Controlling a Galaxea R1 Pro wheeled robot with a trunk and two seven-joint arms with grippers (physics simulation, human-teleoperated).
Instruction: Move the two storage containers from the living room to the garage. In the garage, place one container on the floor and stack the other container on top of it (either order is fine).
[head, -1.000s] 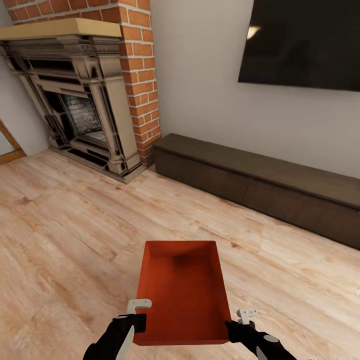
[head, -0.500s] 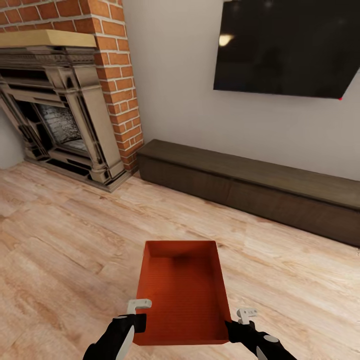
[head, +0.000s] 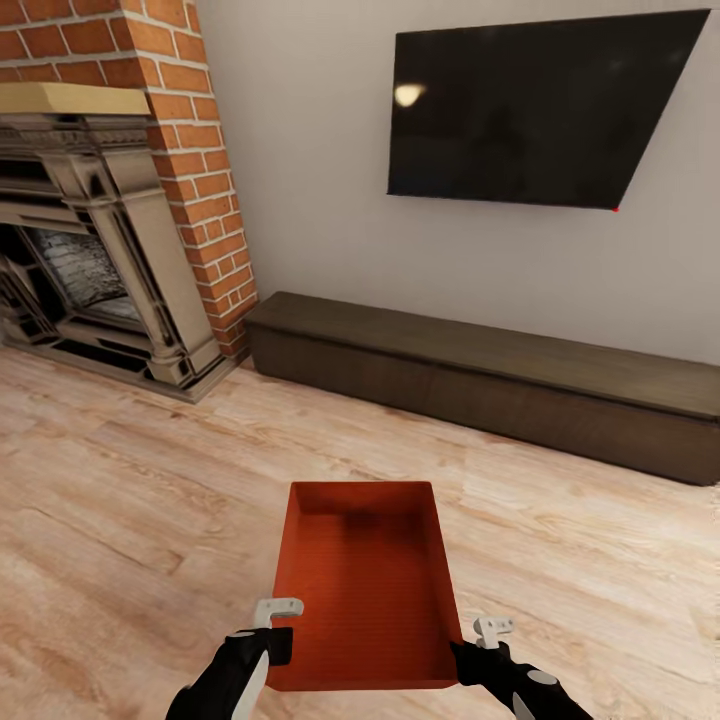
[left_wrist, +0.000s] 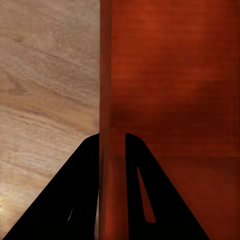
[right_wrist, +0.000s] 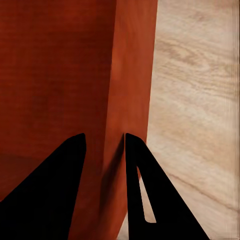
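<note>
Step in hand: we are carrying one orange-red box (head: 365, 585) through the living room, by our judgement the haul toward the garage; no garage is in sight.
Box: it is sitting low in the centre of the head view, open side up, empty, held above the wood plank floor (head: 130, 500).
Left pincer (head: 277, 622): we are gripping the box's left wall; in the left wrist view the two dark fingers (left_wrist: 80, 190) are straddling that thin wall, closed down on it.
Right pincer (head: 480, 640): we are clamping the right wall likewise, one finger inside and one outside (right_wrist: 142, 185).
Next move: we judge it calls for steering the base toward a way out while both arms are keeping the box level and the grip even.
Around us: a brick chimney (head: 190, 150) with a grey fireplace (head: 90, 260) is standing at upper left, a black TV (head: 530, 110) is hanging at upper right, a long dark cabinet (head: 480, 375) is running below it.
In the way: the cabinet and wall are lying ahead, well apart from the box.
</note>
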